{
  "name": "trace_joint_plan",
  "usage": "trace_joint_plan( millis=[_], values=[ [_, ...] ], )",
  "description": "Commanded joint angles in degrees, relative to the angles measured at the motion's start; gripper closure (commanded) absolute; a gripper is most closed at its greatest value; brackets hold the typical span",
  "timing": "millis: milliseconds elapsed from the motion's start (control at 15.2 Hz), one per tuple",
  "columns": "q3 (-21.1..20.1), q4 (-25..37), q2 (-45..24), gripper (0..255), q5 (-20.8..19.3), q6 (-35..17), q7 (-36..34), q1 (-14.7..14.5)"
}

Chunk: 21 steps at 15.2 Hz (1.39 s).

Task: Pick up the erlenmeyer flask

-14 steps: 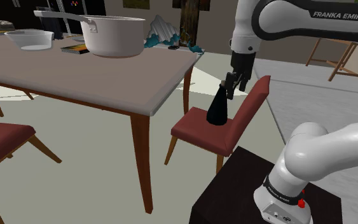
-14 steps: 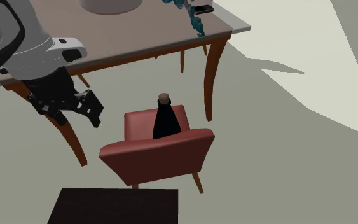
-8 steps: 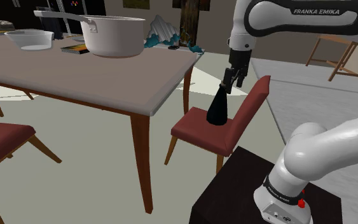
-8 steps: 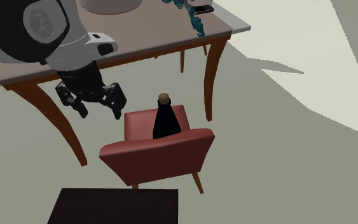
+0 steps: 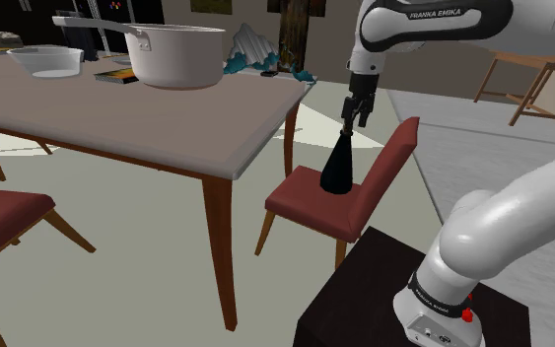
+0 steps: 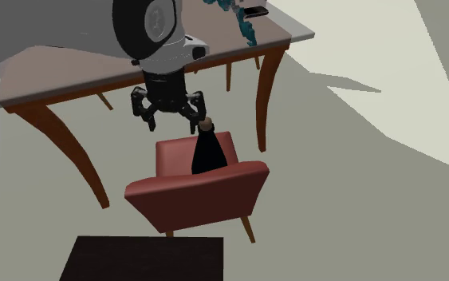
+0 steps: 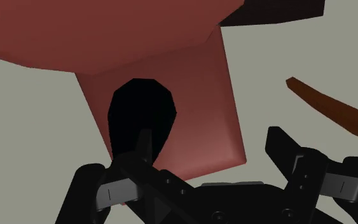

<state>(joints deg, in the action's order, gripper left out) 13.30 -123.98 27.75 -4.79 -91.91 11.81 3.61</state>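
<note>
On the red chair (image 5: 310,202) beside the table (image 5: 167,113), the black flask (image 5: 340,170) stood upright on the seat, a brownish stopper (image 6: 206,122) in its neck. The gripper (image 5: 348,126) hung just above it, spread and holding nothing. It sat slightly to the second exterior view's left of the stopper, and the wrist view put the flask under one finger, not between the two. By its shape, the flask would likely be stiff, smooth, light and easy to tip. The narrow neck below the stopper looked the surest hold, since the sloped body might slip.
</note>
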Motion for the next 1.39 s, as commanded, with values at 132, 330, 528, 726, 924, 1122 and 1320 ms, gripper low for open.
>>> trace_joint_plan(
  millis=[132,330,528,726,924,1122,1320],
  values=[
    [4.8,7.1,-8.9,0,1.8,-0.8,6.4,0.1],
    [8.0,12.9,-15.8,0,4.1,-0.7,11.5,0.5],
    [8.0,10.6,-15.8,0,4.0,-3.0,11.6,0.6],
    [8.1,8.3,-15.9,0,4.0,-5.3,11.7,0.7],
    [8.2,7.2,-16.0,0,4.0,-6.5,11.8,0.7],
    [8.2,7.3,-16.0,255,4.0,-6.5,11.9,0.7],
    [8.2,7.3,-16.1,255,4.1,-6.5,11.9,0.7]
  ],
)
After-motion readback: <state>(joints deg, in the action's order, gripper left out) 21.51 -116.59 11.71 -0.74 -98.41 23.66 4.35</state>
